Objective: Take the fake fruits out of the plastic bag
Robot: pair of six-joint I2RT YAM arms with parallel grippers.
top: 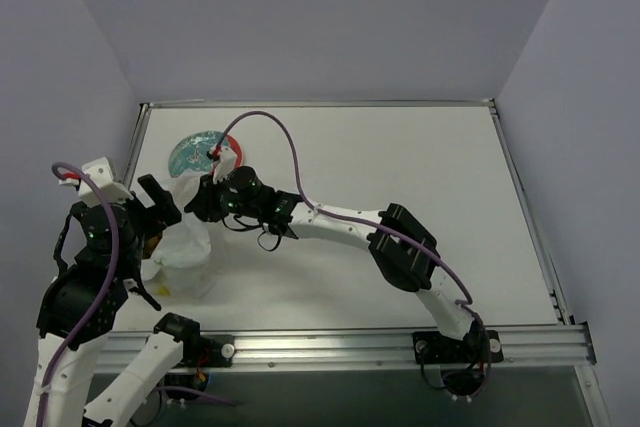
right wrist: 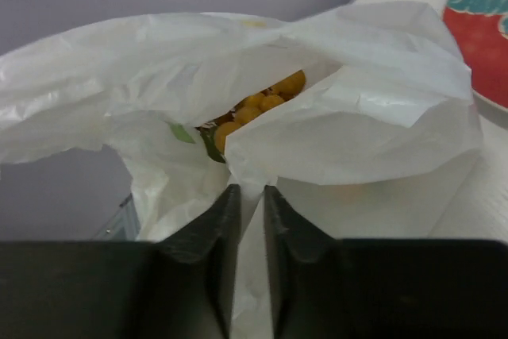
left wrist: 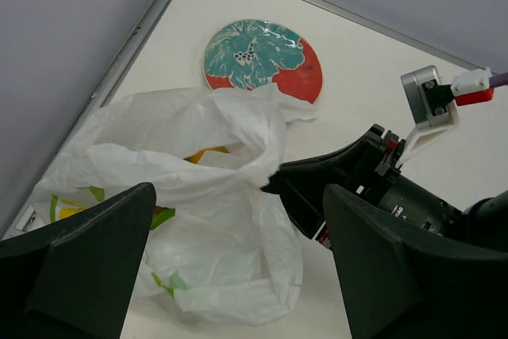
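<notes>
Pale lilac walls (top: pixel 320 17) enclose a white table (top: pixel 400 167).

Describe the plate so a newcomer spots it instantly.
Start at the far-left corner of the table. The plate lies flat there, just beyond the crumpled white bag. It alone is round and colourful: red with a teal leaf pattern.

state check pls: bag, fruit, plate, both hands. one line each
plastic bag: crumpled on the table, mouth gaping, one fold pinched.
fake fruits: inside the bag, orange-yellow berries showing through the mouth.
plate: lying flat beyond the bag, no fruit on its visible part.
left hand: open, over the bag, holding nothing.
right hand: shut on a fold of the plastic bag.
</notes>
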